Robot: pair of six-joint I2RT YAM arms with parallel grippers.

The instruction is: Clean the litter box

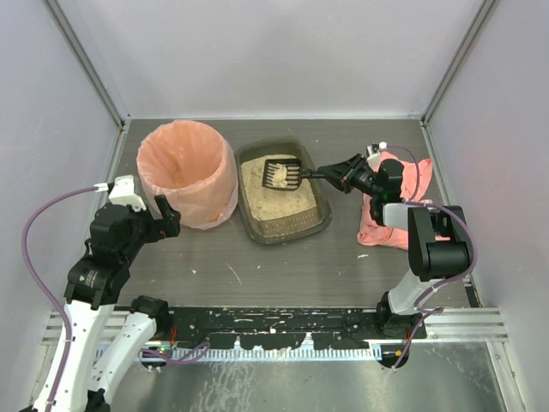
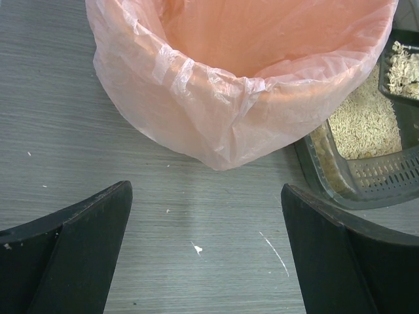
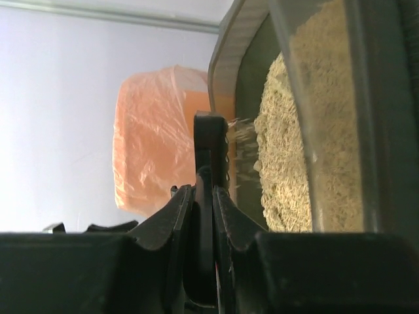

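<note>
The litter box (image 1: 325, 210), a shallow dark tray of beige litter (image 1: 279, 202), sits mid-table. A black slotted scoop (image 1: 281, 174) carrying pale clumps hovers over its far half. My right gripper (image 1: 331, 174) is shut on the scoop's handle, reaching in from the right. The right wrist view has the handle (image 3: 204, 222) pinched between the fingers, with the scoop head (image 3: 211, 147) edge-on beside the litter box rim (image 3: 226, 65). My left gripper (image 1: 165, 216) is open with nothing in it, high over the table in front of the bin. In its own view the left gripper (image 2: 206, 248) frames bare tabletop.
A round bin (image 1: 187, 172) lined with a peach-pink bag stands just left of the litter box, and fills the top of the left wrist view as the bin (image 2: 242, 78). A crumpled pink cloth (image 1: 382, 221) lies at the right under the right arm. Walls enclose the table.
</note>
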